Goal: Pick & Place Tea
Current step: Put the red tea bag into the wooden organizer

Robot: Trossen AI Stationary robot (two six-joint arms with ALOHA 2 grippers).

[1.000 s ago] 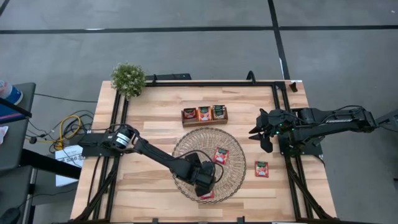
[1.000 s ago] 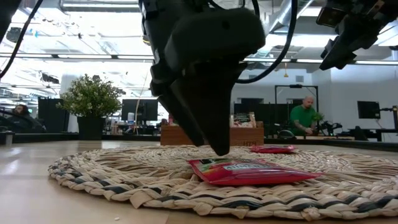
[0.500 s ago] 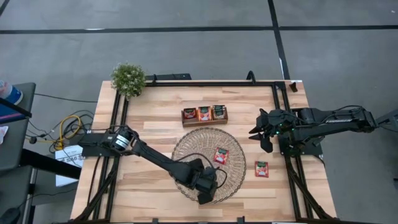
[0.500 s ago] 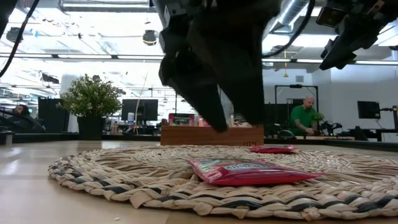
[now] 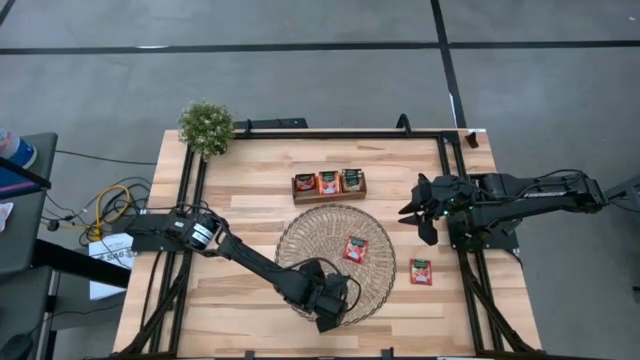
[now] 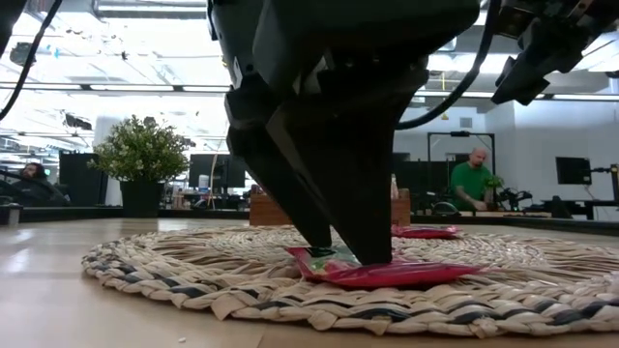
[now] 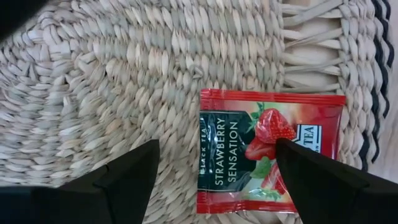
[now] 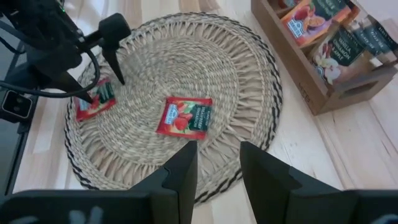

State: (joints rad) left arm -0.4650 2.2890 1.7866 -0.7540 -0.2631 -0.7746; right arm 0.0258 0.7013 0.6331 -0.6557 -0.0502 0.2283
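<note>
A red strawberry tea sachet lies flat on the round woven mat, near the mat's near edge. My left gripper stands open over it, fingers pointing down. One finger is above the bare mat and the other above the sachet's strawberry print. A second sachet lies on the mat's right part. A third sachet lies on the table to the right of the mat. My right gripper waits open at the table's right, raised and holding nothing. My left gripper comes at the sachet from above, pointing steeply down. In the low view one fingertip reaches the sachet's top face, and the other fingertip is at its edge. I cannot tell whether either touches. The sachet lies flat on the mat.
A brown wooden tray beyond the mat holds several upright sachets in its compartments. A small potted plant stands at the far left corner. Black rails run along the table's left, far and right edges. A person sits in the room behind.
My left gripper has moved toward the table's near edge and come down over the sachet at the mat's near rim, staying open. The sachets have not moved.
</note>
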